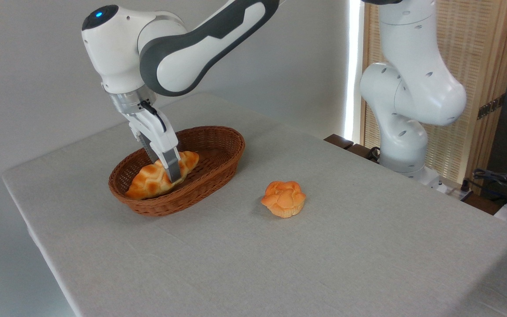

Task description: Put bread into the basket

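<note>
A table (368, 246) covered in a pale grey cloth filled most of the view, running from the lower left up toward the back wall. Over it reached the white and grey robot arm (200, 39), its base column standing off the table's far right edge and its wrist bent down above the left part of the table. Behind the base stood a slatted wooden screen (486, 53), with dark cables and gear near the right border.

The basket (218, 145), oval, woven and reddish-brown, sat on the cloth left of centre, its long axis angled from lower left to upper right. Inside it lay the bread (148, 180), a golden braided loaf with browned patches, its lower-left end against the near inner wall and its other pointed end toward the basket's middle.

The gripper (172, 171) pointed down into the basket, and its grey fingers (173, 169) stood across the middle of the loaf, opening on either side of it, letting go of the bread.

A small round orange knotted bun (283, 199) rested on the cloth to the right of the basket, well apart from it, untouched
</note>
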You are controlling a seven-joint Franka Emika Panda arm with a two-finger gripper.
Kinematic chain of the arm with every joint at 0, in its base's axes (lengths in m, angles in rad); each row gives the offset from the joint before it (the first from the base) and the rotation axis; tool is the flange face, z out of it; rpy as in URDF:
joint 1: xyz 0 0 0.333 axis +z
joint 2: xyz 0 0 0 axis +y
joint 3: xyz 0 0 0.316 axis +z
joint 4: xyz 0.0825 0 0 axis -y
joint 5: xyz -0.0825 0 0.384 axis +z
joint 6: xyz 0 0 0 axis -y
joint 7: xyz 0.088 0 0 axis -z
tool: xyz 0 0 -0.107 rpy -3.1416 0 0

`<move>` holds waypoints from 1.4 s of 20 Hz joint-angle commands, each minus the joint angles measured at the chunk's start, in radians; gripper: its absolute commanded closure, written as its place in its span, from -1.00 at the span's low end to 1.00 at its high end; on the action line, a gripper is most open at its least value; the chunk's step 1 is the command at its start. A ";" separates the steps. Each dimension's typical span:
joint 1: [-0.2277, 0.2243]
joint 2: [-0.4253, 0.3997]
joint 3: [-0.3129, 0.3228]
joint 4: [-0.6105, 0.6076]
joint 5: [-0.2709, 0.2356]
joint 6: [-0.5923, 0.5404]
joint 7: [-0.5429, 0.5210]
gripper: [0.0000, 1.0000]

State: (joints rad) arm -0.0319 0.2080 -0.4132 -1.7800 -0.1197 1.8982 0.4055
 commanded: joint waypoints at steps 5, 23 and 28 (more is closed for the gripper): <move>0.004 0.008 -0.004 0.039 0.005 -0.005 -0.011 -1.00; -0.002 -0.140 0.146 0.106 0.017 -0.034 0.123 -1.00; -0.005 -0.228 0.315 0.111 0.015 -0.169 0.295 -1.00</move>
State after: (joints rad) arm -0.0236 0.0284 -0.1887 -1.6635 -0.1087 1.7967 0.6201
